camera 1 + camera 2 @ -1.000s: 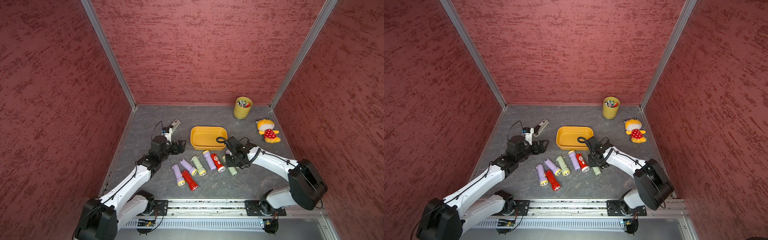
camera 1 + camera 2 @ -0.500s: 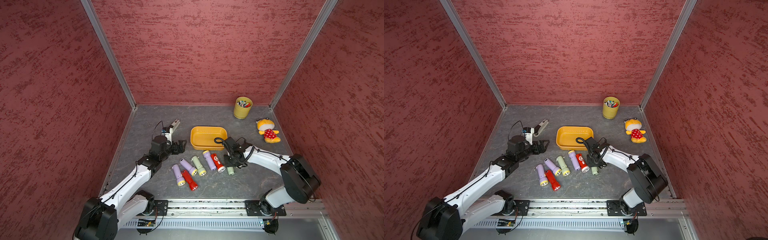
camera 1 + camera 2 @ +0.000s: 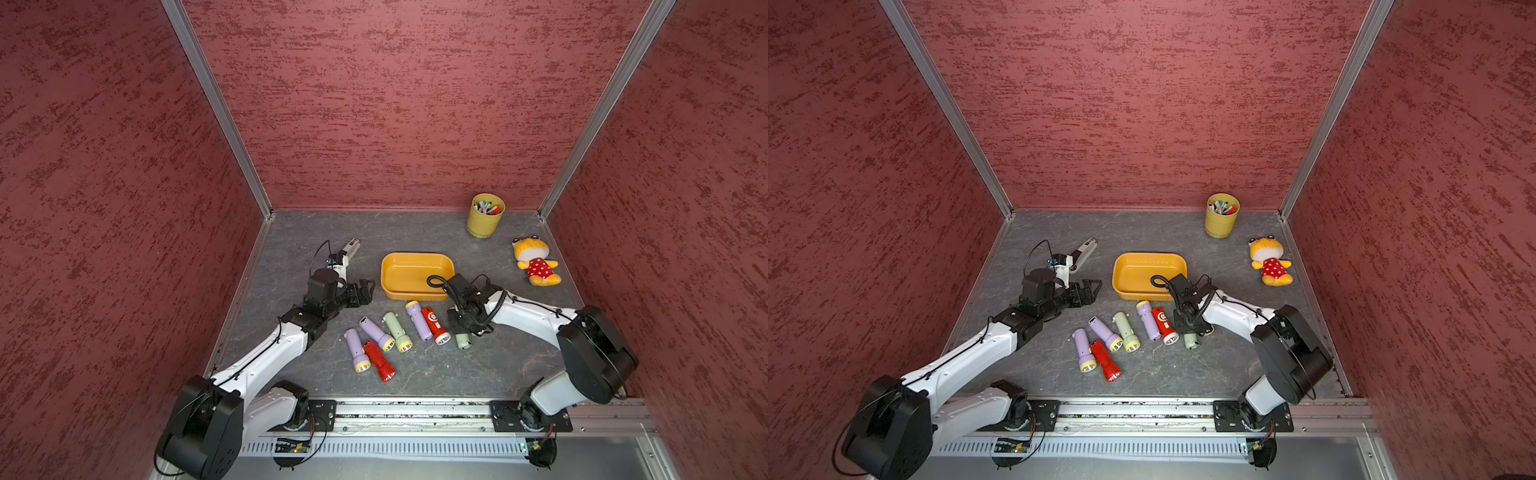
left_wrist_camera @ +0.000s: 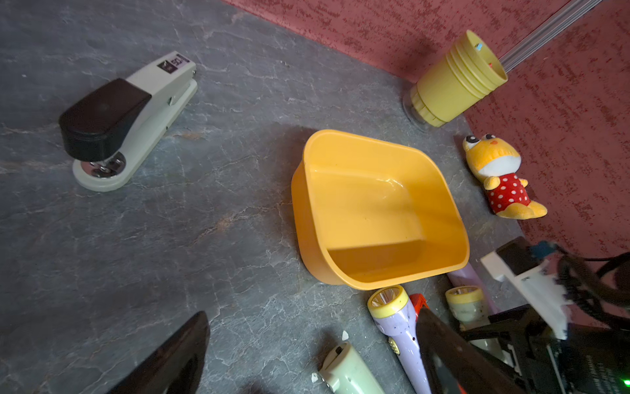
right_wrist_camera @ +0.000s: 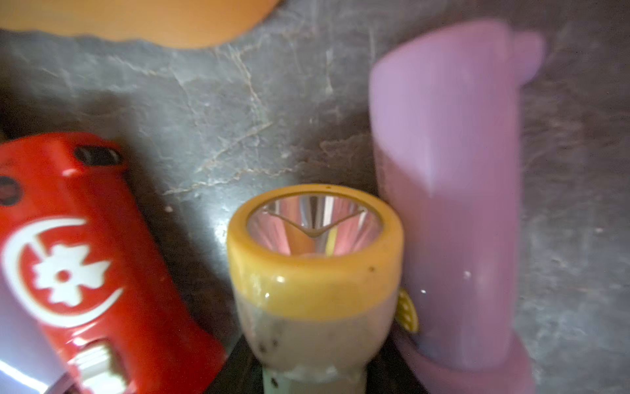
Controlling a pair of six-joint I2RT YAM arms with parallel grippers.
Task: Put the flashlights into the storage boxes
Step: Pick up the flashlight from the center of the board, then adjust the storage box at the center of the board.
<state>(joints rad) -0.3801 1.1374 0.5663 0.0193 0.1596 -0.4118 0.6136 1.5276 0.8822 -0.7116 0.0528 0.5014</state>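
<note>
Several flashlights lie in a loose row on the grey floor in front of the orange-yellow storage box (image 3: 409, 276), which holds nothing. My right gripper (image 3: 462, 329) is shut on a pale green flashlight (image 3: 462, 341) at the right end of the row. In the right wrist view its yellow-rimmed head (image 5: 313, 273) points towards the camera. A red flashlight with a white emblem (image 5: 78, 266) and a lilac flashlight (image 5: 450, 204) flank it. My left gripper (image 3: 365, 291) hovers open left of the box with nothing between its fingers (image 4: 170, 361).
A grey-white stapler (image 3: 348, 252) lies behind my left gripper. A yellow cup of pens (image 3: 484, 218) stands at the back right, with a plush toy (image 3: 535, 264) in front of it. Red walls close in three sides.
My right gripper has shifted slightly left and its jaws have closed on the pale green flashlight. The left arm has moved slightly right.
</note>
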